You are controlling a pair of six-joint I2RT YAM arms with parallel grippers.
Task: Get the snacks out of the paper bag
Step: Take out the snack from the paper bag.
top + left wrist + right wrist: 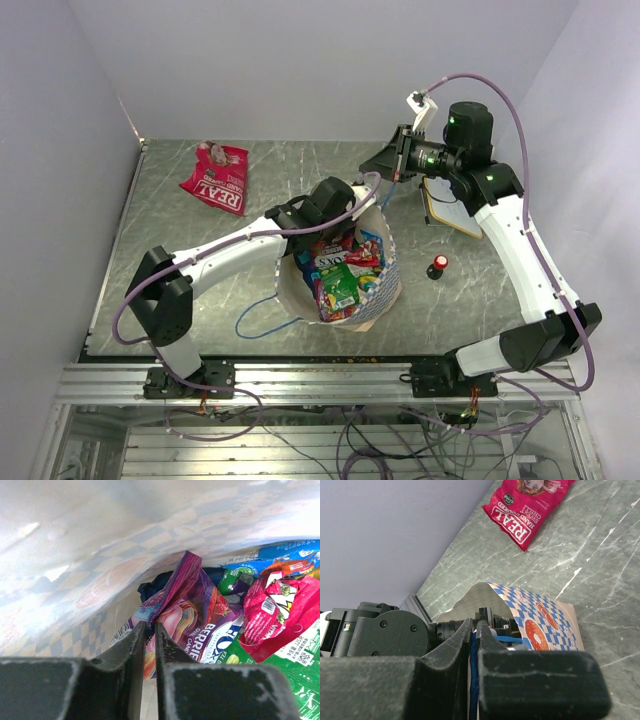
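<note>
The paper bag (385, 290) stands open mid-table, full of snacks (345, 280). My left gripper (150, 626) reaches inside it, and its jaws are closing on the edge of a pink-purple candy bag (192, 610). Green (295, 675), red (280, 607) and blue (292, 550) packets lie beside it against the bag's cream wall (125, 550). My right gripper (474, 624) is behind the bag (540, 622), shut on its blue cord handle (473, 675); it also shows in the top view (380, 168). The red "REAL" packet (218, 178) lies on the table at the far left, also in the right wrist view (527, 502).
A small red-and-black knob (438, 266) stands right of the bag. A flat pale pad (452, 210) lies under the right arm. The bag's other blue cord (262, 318) loops on the table near its left front. Grey walls close the back and sides.
</note>
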